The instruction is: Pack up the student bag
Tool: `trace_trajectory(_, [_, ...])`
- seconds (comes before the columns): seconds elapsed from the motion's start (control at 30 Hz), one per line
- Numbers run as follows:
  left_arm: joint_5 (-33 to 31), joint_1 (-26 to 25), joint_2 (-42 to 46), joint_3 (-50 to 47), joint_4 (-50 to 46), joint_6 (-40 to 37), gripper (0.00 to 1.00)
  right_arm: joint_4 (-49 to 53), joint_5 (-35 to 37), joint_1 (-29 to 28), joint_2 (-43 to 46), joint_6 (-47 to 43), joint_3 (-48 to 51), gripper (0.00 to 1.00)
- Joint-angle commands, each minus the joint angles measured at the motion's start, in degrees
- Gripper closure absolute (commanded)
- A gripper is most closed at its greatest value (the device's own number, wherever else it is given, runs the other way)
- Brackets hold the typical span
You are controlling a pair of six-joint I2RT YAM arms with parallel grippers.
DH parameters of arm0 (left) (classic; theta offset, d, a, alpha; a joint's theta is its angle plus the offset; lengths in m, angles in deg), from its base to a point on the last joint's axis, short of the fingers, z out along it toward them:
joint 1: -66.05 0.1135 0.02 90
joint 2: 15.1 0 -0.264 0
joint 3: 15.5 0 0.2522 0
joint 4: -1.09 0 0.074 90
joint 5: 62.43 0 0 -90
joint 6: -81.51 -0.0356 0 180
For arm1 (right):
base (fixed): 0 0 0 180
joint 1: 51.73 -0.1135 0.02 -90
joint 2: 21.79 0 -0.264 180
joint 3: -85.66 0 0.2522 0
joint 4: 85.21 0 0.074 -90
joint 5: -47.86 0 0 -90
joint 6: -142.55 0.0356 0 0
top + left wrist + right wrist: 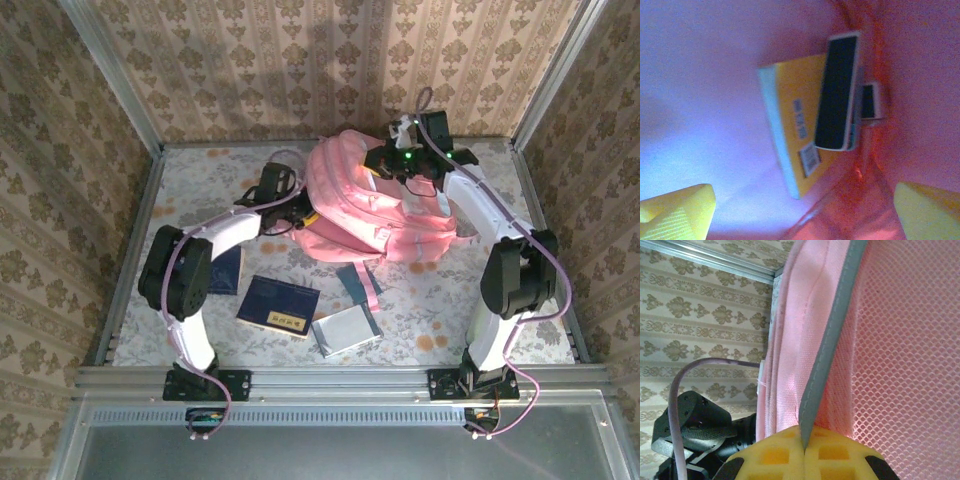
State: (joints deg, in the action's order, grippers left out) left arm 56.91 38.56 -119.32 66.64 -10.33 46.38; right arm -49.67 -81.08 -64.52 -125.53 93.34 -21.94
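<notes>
The student bag (pixel 375 210), a big pink backpack, lies at the back middle of the table. My left gripper (pixel 300 218) reaches into its opening on the left side. In the left wrist view the yellow fingertips (pixel 677 212) stand wide apart and open, with nothing between them, inside the pink lining (pixel 920 60). Ahead of them in the bag lie a yellow book (pixel 790 130) and a dark white-rimmed case (pixel 837 92). My right gripper (pixel 402 160) holds the bag's top edge up. Its yellow pads (pixel 775 455) are shut on the grey trim (pixel 827 345) of the pink fabric.
On the table in front of the bag lie a dark blue book (pixel 278 305), a grey notebook (pixel 345 328), another blue book (pixel 228 268) by the left arm and a blue item (pixel 356 280) under pink straps. Metal rails and patterned walls close in the table.
</notes>
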Motion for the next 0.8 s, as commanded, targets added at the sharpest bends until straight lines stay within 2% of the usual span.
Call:
trace_trajectory(0.0, [-2.5, 4.1, 6.9, -0.5, -5.7, -5.7, 0.06, 0.9, 3.7, -3.1, -3.6, -2.8, -6.6, 0.90])
trace_trajectory(0.13, [-6.1, 7.6, 10.9, 0.2, -12.6, -10.3, 0.05, 1.7, 6.5, -4.8, -5.6, -3.3, -9.3, 0.78])
trace_trajectory(0.2, [-5.5, 9.7, 11.8, -1.1, -12.8, -9.5, 0.04, 2.1, 7.7, -5.3, -5.8, -4.1, -10.2, 0.67])
trace_trajectory(0.4, [-6.6, 13.1, 17.3, -5.9, -12.4, -9.2, 0.04, 8.6, 11.2, -5.3, -4.7, -10.2, -12.0, 0.49])
trace_trajectory(0.57, [-7.0, 14.0, 16.3, -4.2, -17.5, -12.7, 0.03, 13.9, 13.7, -5.4, -2.8, -14.7, -11.6, 0.44])
trace_trajectory(0.7, [-11.0, 13.5, 14.9, -2.0, -24.5, -14.1, 0.04, 18.6, 20.2, -5.7, -1.1, -18.1, -11.6, 0.44])
trace_trajectory(0.77, [-15.7, 12.5, 13.7, 1.7, -31.3, -15.6, 0.05, 20.3, 22.4, -5.9, -0.5, -19.3, -11.6, 0.44])
